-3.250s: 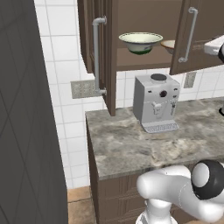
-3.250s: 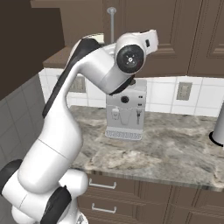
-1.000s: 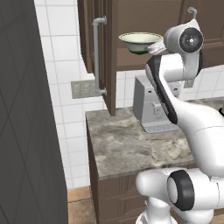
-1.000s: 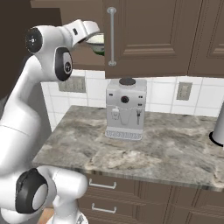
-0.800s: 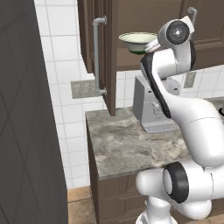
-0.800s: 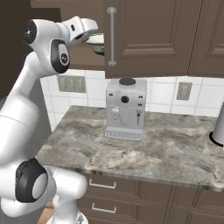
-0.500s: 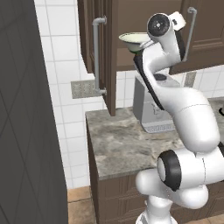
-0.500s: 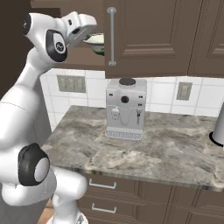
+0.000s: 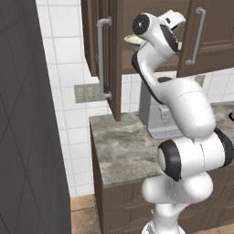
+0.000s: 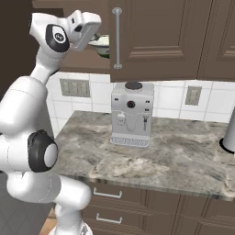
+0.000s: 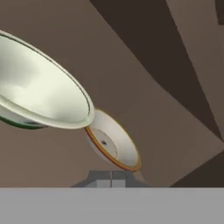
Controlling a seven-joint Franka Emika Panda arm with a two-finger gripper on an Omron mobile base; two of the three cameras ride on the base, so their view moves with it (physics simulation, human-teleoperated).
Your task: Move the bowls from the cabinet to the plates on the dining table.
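Up at the open cabinet (image 9: 114, 50) at frame top, the gripper (image 10: 94, 27), finger spread unreadable, faces the cream bowl (image 11: 41, 85) upper left, tan bowl (image 11: 113, 144) just beside it at centre.

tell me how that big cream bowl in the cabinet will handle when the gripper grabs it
The cream bowl looks glazed and glossy, so probably stiff but slippery. Its wide flaring wall over a narrower foot suggests it may tip if pinched at the thin rim. Likely fragile; the tan bowl sits close beside it.

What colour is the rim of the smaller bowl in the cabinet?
Orange-brown, around a pale cream inside. The smaller bowl shows best in the hand view.
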